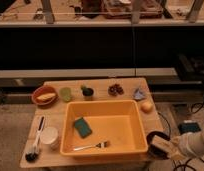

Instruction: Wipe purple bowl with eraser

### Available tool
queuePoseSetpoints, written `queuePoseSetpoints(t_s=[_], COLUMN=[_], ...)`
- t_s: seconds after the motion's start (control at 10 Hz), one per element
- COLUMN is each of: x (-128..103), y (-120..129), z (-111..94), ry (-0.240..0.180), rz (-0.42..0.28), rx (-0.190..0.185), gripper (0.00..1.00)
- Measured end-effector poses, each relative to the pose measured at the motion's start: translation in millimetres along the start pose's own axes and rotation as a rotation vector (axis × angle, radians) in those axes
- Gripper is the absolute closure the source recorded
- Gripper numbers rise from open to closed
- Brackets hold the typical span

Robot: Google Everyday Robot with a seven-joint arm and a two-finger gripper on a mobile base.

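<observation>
The purple bowl is a small dark round bowl at the table's front right corner, just right of the orange bin. A tan block, the eraser, lies against the bowl's right side and covers part of it. My gripper comes in from the lower right at the end of the white arm and is shut on the eraser. The eraser's underside and the inside of the bowl are hidden.
A large orange bin fills the middle of the wooden table and holds a green sponge and a fork. An orange bowl, cups, a fruit, a brush and a white lid ring the bin.
</observation>
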Motion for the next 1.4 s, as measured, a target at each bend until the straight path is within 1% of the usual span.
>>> queuePoseSetpoints(t_s=[0.2,0.4,0.7,0.9,1.1,1.4], x=[1,-2,-7,-11,-11,-24], y=[-7,-17,-34,-42,-44,-37], z=[-3,-2,3,12,17,16], ry=[0.000,0.002,0.010,0.020,0.025,0.009], rz=[0.006,0.015,0.022,0.022,0.022,-0.016], rx=[0.010,0.012,0.007,-0.006,-0.014,-0.023], gripper=[1.00,1.00,1.00,1.00,1.00,1.00])
